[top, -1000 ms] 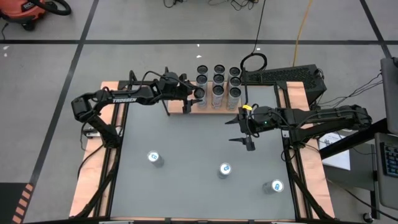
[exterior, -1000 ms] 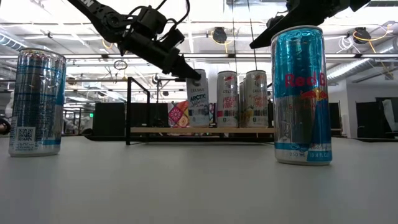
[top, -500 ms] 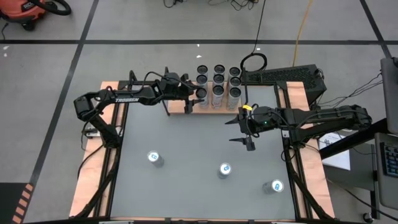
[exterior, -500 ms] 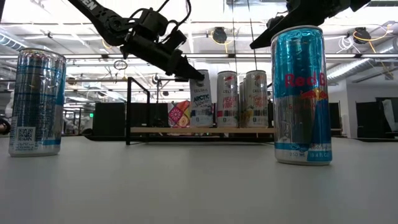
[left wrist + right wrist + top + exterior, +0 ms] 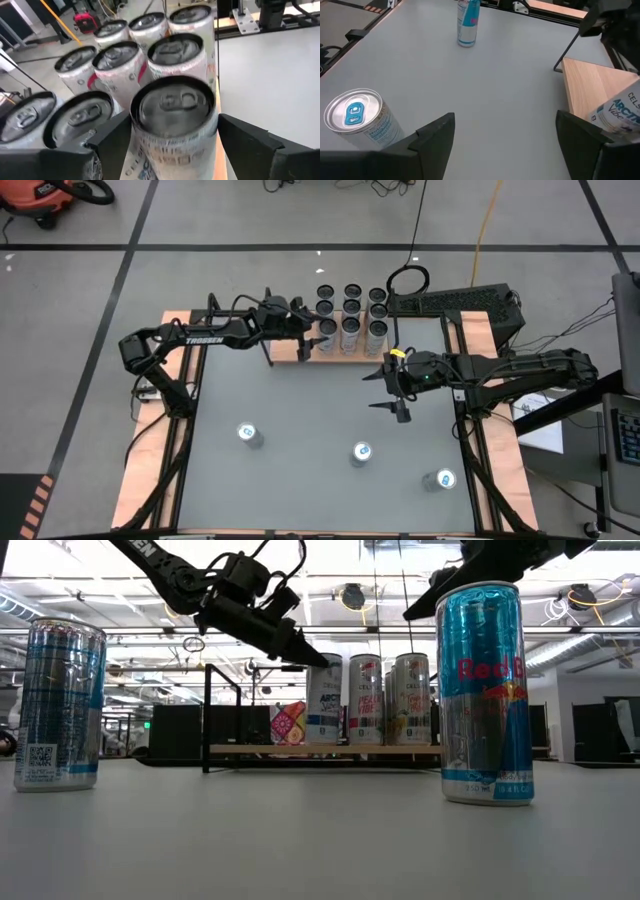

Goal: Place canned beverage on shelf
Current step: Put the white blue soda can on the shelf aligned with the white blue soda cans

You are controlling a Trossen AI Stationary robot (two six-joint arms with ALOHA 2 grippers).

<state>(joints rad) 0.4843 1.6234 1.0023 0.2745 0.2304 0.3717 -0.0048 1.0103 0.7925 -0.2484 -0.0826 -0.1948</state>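
Observation:
The shelf [image 5: 300, 356], a light-wood board with black rod ends, stands at the table's far edge and carries several upright cans [image 5: 352, 315]. A white canned beverage [image 5: 175, 115] stands on the board's near left part [image 5: 324, 705], next to the others. My left gripper [image 5: 314, 332] reaches in from the left, open, with one finger on each side of that can's upper part. My right gripper [image 5: 382, 392] hovers open above the table's right middle with nothing between its fingers [image 5: 502, 145]. My left gripper's fingers [image 5: 240, 137] flank the can's wall just below its top rim [image 5: 210, 125], coming nearly level from the table's left. The can stands upright with its base on the shelf board. Whether the fingers touch the wall, I cannot tell.
Three blue cans stand loose on the near half of the grey table [image 5: 248, 434], [image 5: 361, 452], [image 5: 443, 479]; two loom large in the low view [image 5: 60, 705], [image 5: 485, 695]. The shelf's black end post [image 5: 207, 718] rises left of the board.
The white can has shifted slightly toward the other cans on the shelf and now stands straight and upright on the board. My left gripper's fingertips have tipped a little and stayed at the can's top.

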